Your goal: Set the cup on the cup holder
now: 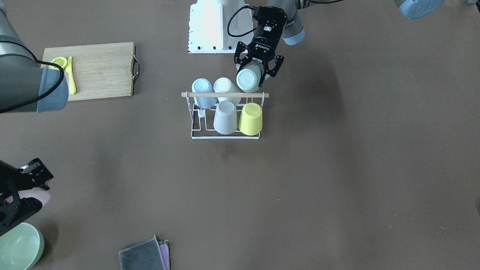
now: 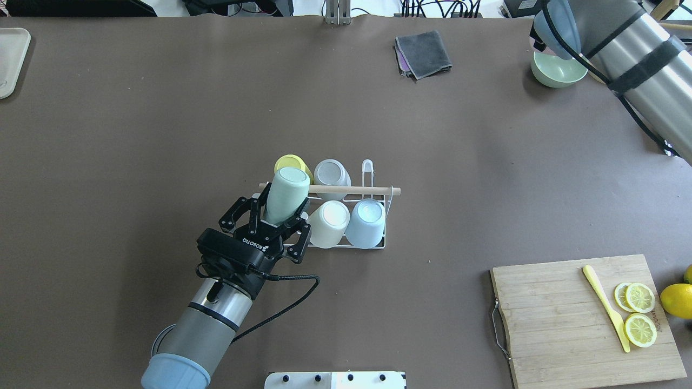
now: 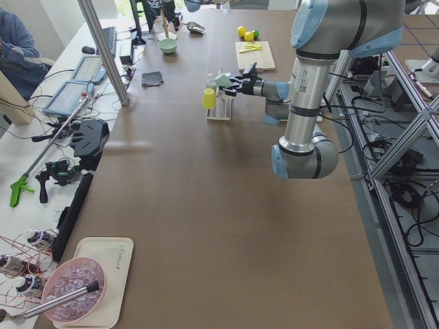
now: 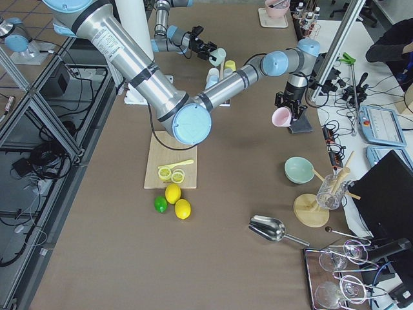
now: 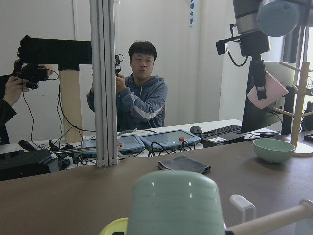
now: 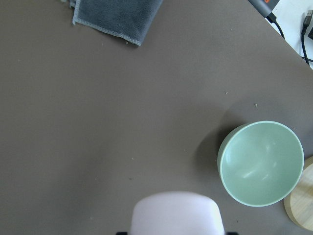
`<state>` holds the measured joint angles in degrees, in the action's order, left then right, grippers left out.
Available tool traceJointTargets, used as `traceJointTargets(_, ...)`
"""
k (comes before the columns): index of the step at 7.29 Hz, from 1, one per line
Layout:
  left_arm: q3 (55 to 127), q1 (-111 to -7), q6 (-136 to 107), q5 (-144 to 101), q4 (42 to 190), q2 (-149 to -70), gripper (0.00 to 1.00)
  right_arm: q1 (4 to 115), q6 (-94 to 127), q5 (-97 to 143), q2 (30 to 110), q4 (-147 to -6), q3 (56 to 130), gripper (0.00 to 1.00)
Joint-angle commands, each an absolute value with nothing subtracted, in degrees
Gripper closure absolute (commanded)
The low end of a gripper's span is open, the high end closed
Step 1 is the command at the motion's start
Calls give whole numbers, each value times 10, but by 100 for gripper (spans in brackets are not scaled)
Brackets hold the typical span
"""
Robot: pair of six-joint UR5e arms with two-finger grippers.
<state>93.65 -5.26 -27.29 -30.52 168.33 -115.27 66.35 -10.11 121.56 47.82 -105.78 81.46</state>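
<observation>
1. The left gripper (image 2: 279, 214) clasps the green cup (image 2: 286, 192) by its rim end, the cup tilted over the cup holder (image 2: 351, 189) corner.
2. The right gripper (image 4: 284, 110) grips a pink cup (image 4: 281, 118) above the desk (image 2: 162, 135).

So the cup holder (image 2: 373, 247) is pretty packed: yellow cup (image 2: 284, 161), grey cup (image 2: 331, 172), cream cup (image 2: 330, 219) and blue cup (image 2: 367, 216) fill four spots, with the dowel (image 2: 373, 189) across the top. The mint cup (image 2: 286, 194) leans over the dowel at the near-left corner, left pincer (image 2: 274, 219) clamped round it. There's one bare prong (image 2: 367, 167), far row beside the grey cup. The table (image 2: 162, 135) round the holder is open; cutting board (image 2: 567, 319) and right pincer (image 1: 23, 194), gripping a pink cup (image 6: 178, 213), are well apart.
</observation>
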Motion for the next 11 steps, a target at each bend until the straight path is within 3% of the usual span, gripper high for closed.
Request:
traceJointTargets(1, 936, -54, -274, -313, 1684, -1153, 55, 651, 35, 1216, 580, -866, 888, 100)
traceJointTargets(3, 934, -54, -274, -314, 1684, -1152, 35, 648, 111, 1216, 620, -688, 884, 100)
traceJointTargets(4, 934, -55, -273, -314, 1684, -1152, 2, 639, 154, 1212, 622, -611, 879, 100)
traceJointTargets(9, 933, -57, -273, -313, 1684, -1151, 2, 589, 342, 1164, 627, -253, 828, 100)
traceJointTargets(11, 995, -73, -266, -338, 1674, -1147, 2, 547, 365, 1083, 628, -111, 803, 100)
